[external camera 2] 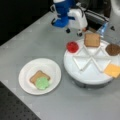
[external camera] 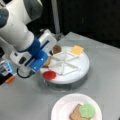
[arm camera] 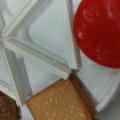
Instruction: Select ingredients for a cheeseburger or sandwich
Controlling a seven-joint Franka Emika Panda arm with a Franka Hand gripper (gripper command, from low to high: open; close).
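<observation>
In a front view the gripper point(external camera: 40, 62) hovers over the divided tray point(external camera: 82, 72), with the tomato disc point(external camera: 49, 74) just below-right of it and the bread square point(external camera: 47, 61) beside it. In a front view the plate point(external camera 2: 53, 67) carries bread point(external camera 2: 36, 75) and lettuce point(external camera 2: 41, 83); selection is under way. In the wrist view the tomato disc point(arm camera: 100, 35) and bread square point(arm camera: 60, 102) lie below; the jaws are fully open.

Arm point(external camera: 25, 42) low, wrist angled downward
</observation>
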